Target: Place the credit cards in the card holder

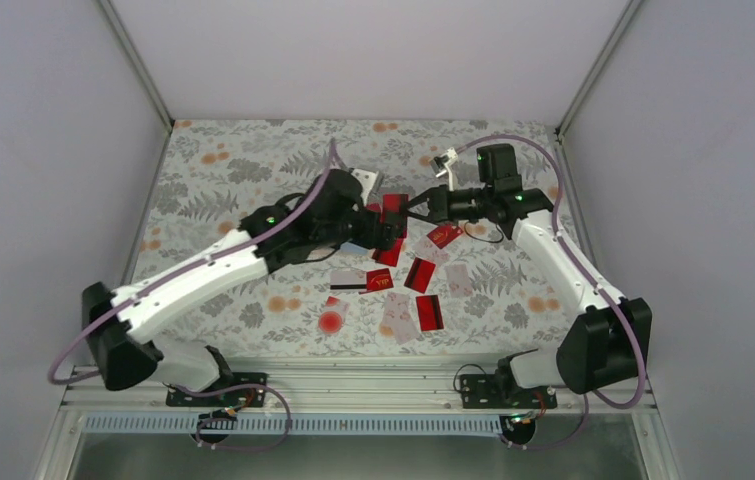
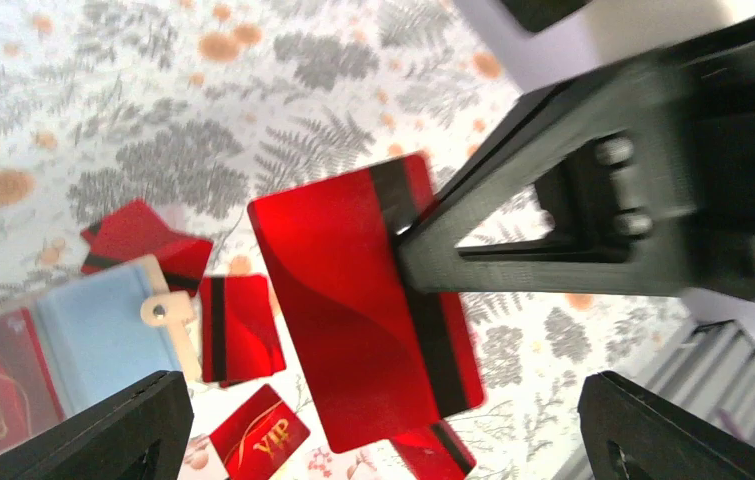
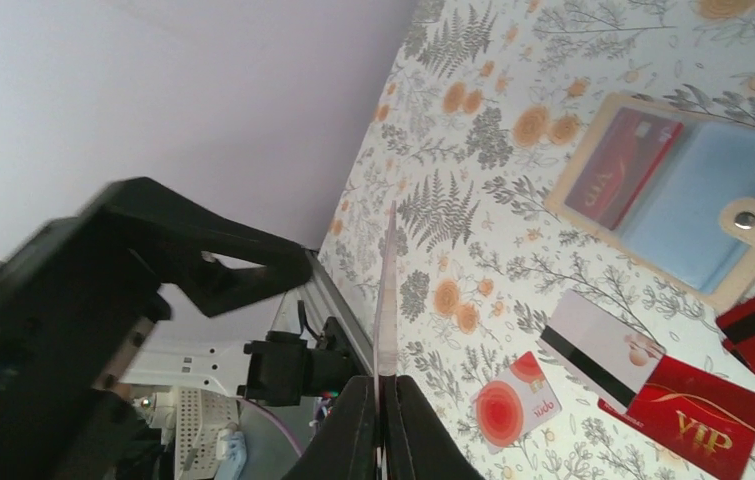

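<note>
The red card (image 2: 353,310) (pinched by the right gripper (image 3: 383,385)) was just beyond the spread fingers (image 2: 123,430) of the left gripper (image 2: 385,400); loose cards (image 1: 420,273) lay beneath.

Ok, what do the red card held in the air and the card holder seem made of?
The red card is probably stiff plastic, glossy: sheen, no bend. The card holder looks like matte tan leather or imitation, with pale blue lining and a shiny metal-looking snap.

The counter (image 1: 213,180) has grey leaves and orange flowers. The card (image 2: 353,310) is red with a black stripe.
</note>
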Robot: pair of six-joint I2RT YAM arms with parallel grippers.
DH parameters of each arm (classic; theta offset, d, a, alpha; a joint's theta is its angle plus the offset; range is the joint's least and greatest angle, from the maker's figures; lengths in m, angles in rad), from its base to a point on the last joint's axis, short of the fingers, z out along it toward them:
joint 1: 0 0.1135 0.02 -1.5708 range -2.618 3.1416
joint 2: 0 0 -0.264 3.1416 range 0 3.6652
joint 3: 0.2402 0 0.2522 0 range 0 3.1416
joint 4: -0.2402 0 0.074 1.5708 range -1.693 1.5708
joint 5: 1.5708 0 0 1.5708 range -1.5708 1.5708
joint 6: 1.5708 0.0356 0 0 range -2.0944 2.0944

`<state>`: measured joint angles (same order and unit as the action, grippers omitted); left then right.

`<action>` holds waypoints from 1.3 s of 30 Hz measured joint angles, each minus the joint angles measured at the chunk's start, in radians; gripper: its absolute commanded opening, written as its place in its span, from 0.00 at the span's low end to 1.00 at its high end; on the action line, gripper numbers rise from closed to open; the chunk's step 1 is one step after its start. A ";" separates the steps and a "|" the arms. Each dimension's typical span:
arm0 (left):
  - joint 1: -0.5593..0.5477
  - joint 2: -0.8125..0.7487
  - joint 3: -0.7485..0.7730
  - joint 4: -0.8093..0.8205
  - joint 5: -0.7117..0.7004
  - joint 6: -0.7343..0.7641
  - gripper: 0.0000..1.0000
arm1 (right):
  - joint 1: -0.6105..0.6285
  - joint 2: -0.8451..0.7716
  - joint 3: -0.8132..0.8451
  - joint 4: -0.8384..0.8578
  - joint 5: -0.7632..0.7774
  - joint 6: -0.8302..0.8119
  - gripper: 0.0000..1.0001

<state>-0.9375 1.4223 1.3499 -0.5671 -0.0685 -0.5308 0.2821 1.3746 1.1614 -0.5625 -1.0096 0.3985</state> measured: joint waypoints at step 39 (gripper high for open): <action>0.621 -0.118 0.053 0.624 1.236 -0.117 0.44 | 0.129 0.272 0.724 0.154 -0.304 0.125 0.04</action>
<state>-0.3161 1.3041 1.4025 0.0566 1.1671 -0.6479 0.4114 1.6466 1.8858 -0.4080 -1.3140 0.5232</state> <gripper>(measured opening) 0.400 0.039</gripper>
